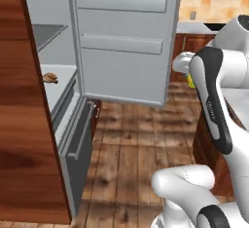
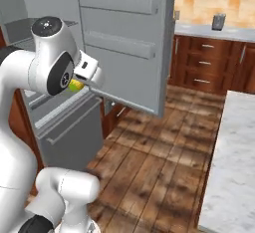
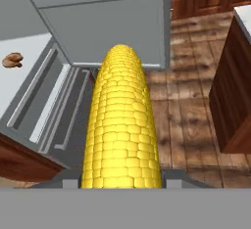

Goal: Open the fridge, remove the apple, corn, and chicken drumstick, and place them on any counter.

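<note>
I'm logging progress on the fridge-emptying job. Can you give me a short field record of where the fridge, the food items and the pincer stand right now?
fridge: door swung open, lower drawer shut
corn: yellow cob held in the pincer, out in front of the fridge over the wooden floor
chicken drumstick: brown piece lying on a pale fridge shelf
apple: cannot tell where it is
counter: marble slab at the robot's right, bare where visible

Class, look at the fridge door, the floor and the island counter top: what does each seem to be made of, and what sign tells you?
Fridge door: looks like matte grey metal or plastic; flat even colour, no shine. Floor: apparently brown wood planks; visible grain and board seams. Counter top: seems to be white-grey marble or stone; faint mottled veining, though it could be an imitation.
</note>
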Controlling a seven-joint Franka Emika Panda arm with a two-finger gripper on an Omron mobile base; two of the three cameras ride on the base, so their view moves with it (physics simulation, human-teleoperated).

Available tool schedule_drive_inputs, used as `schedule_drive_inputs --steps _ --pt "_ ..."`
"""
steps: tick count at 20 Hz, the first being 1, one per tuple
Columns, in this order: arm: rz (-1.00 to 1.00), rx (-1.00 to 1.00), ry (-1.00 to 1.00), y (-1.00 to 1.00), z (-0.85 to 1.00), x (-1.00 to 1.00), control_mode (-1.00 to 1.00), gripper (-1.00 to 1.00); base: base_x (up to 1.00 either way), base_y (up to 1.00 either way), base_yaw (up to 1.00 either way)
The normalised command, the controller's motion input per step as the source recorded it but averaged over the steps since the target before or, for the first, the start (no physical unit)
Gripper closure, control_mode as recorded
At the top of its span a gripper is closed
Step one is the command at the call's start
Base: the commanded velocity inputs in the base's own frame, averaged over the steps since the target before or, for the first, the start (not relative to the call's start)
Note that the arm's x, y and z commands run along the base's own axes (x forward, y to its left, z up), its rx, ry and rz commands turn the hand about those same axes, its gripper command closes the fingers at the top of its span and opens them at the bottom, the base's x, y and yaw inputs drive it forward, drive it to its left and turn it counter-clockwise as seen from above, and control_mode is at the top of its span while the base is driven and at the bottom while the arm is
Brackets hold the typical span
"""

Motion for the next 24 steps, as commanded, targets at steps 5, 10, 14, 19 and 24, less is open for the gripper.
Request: schedule_drive_inputs --steps 5,10,14,19,24 --pt "0.00 0.00 0.00 0.00 0.00 0.00 1.00 1.00 -0.54 -0.20 -0.69" --pt "0.00 0.00 0.00 0.00 0.00 0.00 1.00 1.00 -0.01 -0.82 -0.60" --pt "-0.08 0.01 0.01 -0.14 -0.06 0.00 -1.00 1.00 0.01 -0.66 -0.32" --pt "-0.22 0.03 0.11 -0.87 -0.82 0.78 -1.00 1.00 0.00 0.00 0.00" --pt "-0.09 0.07 0.21 -0.61 -1.00 1.00 -1.00 1.00 0.00 0.00 0.00"
